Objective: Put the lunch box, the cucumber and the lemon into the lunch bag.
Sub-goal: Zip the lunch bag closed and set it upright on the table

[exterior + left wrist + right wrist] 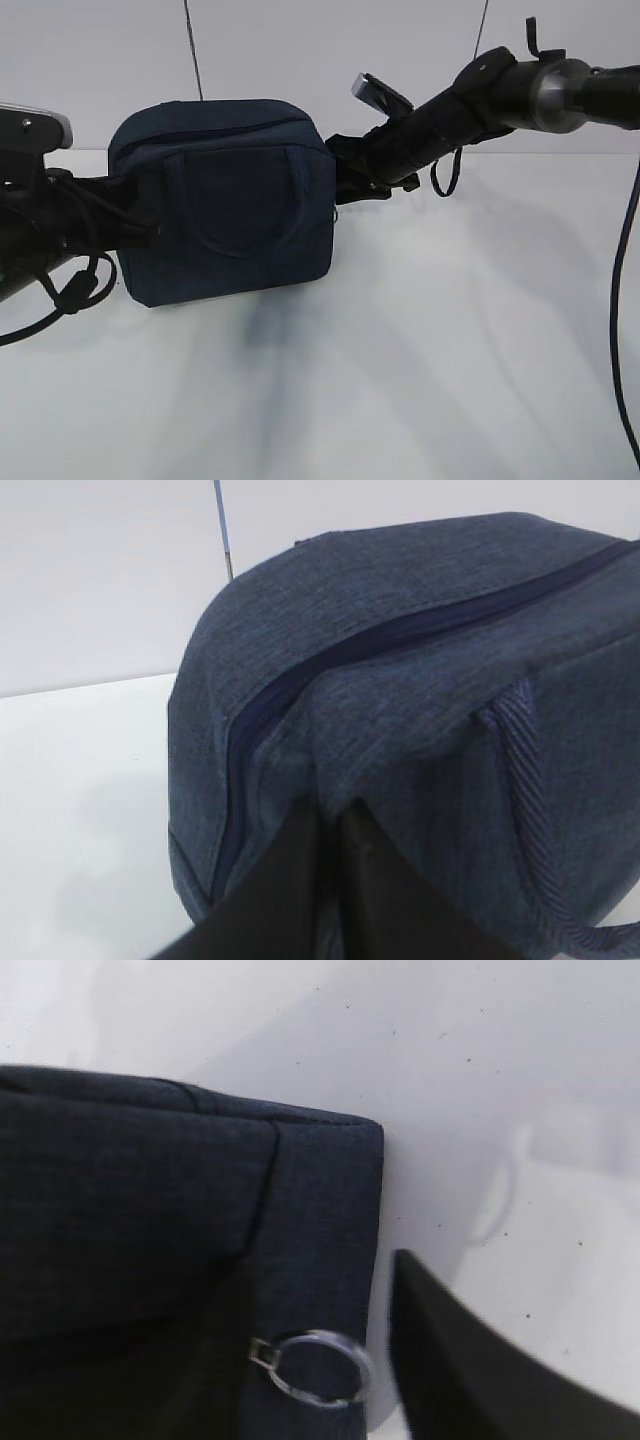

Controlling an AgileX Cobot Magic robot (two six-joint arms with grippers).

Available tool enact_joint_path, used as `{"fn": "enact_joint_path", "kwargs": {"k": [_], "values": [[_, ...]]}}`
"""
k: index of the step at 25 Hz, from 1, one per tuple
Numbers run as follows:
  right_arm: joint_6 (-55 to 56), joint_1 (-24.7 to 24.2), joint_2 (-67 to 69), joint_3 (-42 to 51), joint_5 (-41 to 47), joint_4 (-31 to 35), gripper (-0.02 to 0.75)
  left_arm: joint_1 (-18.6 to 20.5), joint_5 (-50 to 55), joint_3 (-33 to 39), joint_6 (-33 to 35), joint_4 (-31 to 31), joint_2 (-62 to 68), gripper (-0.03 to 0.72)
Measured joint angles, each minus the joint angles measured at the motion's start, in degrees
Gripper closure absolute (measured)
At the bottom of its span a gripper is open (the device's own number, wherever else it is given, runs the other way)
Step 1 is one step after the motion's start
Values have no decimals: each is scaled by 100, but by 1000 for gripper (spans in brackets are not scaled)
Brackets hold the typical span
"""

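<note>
The left gripper (325, 880) has its jaws pressed together on a fold of fabric at the lower side of the lunch bag (420, 680), pinching the cloth just below the zipper (300, 670). In that wrist view the zipper line runs shut across the bag's top edge and one handle (520, 770) hangs down the side beside the pinch.

The right gripper (320, 1360) stands with its jaws apart, one dark finger on either side of the bag's end corner. The silver ring pull (318, 1368) hangs between them, and it seems free rather than clamped, though the blur makes that uncertain.

From the exterior view the lunch bag (225, 205) stands upright on the white desk (430, 350), with the left arm at its left side and the right arm reaching in at its right end. The bag looks closed all the way round.

No lunch box, cucumber or lemon shows anywhere on the desk. Judging from that and the shut zipper, all three are probably already inside and the task is at or near its end; what may be left is letting go of the bag.
</note>
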Motion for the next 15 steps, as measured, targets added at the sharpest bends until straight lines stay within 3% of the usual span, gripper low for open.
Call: {"fn": "enact_joint_path", "kwargs": {"k": [3,5,12,15], "values": [[0,-50,0,0,24,0,249,0,0,0,0,0,0,683],[0,-100,-12,0,91,-10,205,0,0,0,0,0,0,683],[0,-268,-361,0,559,-181,177,0,0,0,0,0,0,683],[51,-282,-581,0,848,-600,176,0,-48,0,0,-212,0,668]]}}
